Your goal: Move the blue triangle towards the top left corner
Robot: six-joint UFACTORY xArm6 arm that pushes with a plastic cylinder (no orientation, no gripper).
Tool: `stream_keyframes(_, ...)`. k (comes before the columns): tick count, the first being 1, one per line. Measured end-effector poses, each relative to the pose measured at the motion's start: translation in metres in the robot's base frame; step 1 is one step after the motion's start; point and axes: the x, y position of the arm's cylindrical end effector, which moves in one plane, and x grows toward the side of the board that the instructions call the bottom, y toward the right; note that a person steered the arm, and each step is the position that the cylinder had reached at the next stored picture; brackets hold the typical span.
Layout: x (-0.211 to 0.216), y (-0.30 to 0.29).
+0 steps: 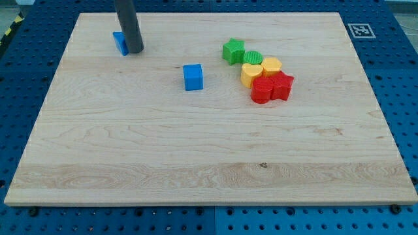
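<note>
wooden board (196, 170) edge at the view's bottom sits nearest the cam, bare grain all the way up to the blocks. no claw on this rig, just a rod, so nothing to open or clench; my tip (135, 51) is down on the board near the view's top left, touching or v. close to the right side of the blue triangle (120, 43), which is partly hidden behind the rod. triangle is already well into the top left area, w/ some board left above and to its left.

outward: blue cube (192, 76) well apart toward centre, then a tight cluster further right: green star (233, 51), green round block (253, 58), yellow heart, yellow hexagon, red round block (262, 91) and red star (282, 85).

risks, as i judge: contact looks off-centre, so a push could spin the triangle or let it slip round the tip. pushing too far left could run it off the board edge. cube and cluster seem too far away to get bumped.
</note>
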Motion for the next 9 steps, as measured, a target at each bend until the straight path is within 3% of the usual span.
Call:
stream_keyframes(2,-0.008,-0.047)
stream_keyframes(7,-0.001,-0.051)
stream_keyframes(9,-0.016,-0.068)
